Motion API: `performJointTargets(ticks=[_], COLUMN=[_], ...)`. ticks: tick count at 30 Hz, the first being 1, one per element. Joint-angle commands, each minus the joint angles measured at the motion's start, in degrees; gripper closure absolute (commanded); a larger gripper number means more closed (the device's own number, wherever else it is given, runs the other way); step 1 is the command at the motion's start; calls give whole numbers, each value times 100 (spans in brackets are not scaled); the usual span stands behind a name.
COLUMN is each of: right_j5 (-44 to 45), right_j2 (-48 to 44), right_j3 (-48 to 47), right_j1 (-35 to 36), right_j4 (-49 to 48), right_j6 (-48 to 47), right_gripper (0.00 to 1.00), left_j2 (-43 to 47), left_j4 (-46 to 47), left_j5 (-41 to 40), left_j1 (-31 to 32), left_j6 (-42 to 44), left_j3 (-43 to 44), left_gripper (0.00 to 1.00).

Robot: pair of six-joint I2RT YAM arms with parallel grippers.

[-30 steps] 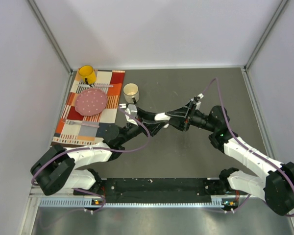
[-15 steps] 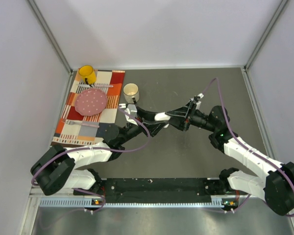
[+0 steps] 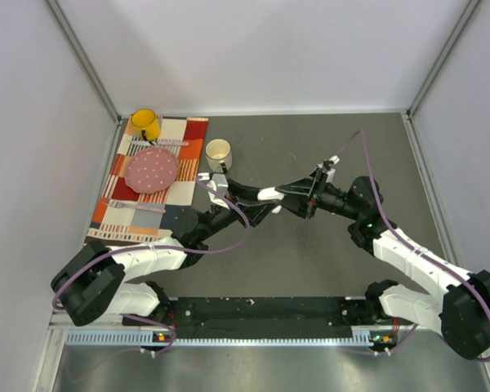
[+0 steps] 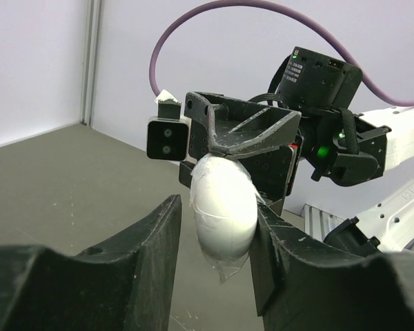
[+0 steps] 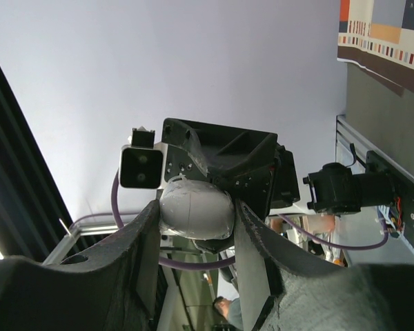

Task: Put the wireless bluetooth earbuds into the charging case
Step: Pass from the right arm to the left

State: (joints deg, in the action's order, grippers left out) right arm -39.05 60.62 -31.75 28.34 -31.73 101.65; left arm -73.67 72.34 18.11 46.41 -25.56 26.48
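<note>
White and egg-shaped, the charging case (image 3: 269,194) hangs in the air over the middle of the dark grey tabletop (image 3: 310,261), caught between two black robot arms that meet tip to tip. Its lid looks closed, and clear film wraps its shell, with a loose tag of film hanging from the lower end in the left wrist view.

From the right wrist camera, the right end effector (image 5: 196,207) pinches the case (image 5: 196,207), one dark finger pressed against each side. Behind the case, the black body of the left end effector (image 5: 221,155) faces the camera.

From the left wrist camera, the left end effector (image 4: 217,203) brackets the same case (image 4: 224,207). One finger (image 4: 276,255) lies against the shell; on the other side a thin sliver seems to show between finger and shell, so I cannot tell whether this one is actually gripping. The right end effector (image 4: 241,131) sits just behind and above the case, with a green light glowing on the arm behind it.

Seen from above, the left end effector (image 3: 265,198) reaches in from the near-left and the right end effector (image 3: 274,193) from the right edge.

At the far-left corner lies a patchwork placemat (image 3: 184,131) in red, orange and cream. On it stand a yellow mug (image 3: 144,124) and a pink spotted plate (image 3: 153,169). A cream mug (image 3: 218,151) stands just beside the mat, toward the middle
</note>
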Motion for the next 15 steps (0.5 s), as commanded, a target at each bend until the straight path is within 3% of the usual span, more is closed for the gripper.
performJointTargets(ticks=[1,7,13,15], right_j5=[-6,-6,-6,-6], right_j2=[-112,-112,-138,-138], right_j3=[-60,-51,-68,-86], right_j1=[40,40,40,40], right_j4=[-246,-220,-159,-167], right_j6=[4,-13,-75,-127], right_gripper=[100,100,100,89], left_j2=[-69,-121,-139,-148], left_j4=[404,466,448,431], left_j5=[-18,17,149,193], left_j1=[17,17,26,17], left_j6=[25,-10,-19,-10], left_j3=[235,261,261,253], left_gripper=[54,68,98,100])
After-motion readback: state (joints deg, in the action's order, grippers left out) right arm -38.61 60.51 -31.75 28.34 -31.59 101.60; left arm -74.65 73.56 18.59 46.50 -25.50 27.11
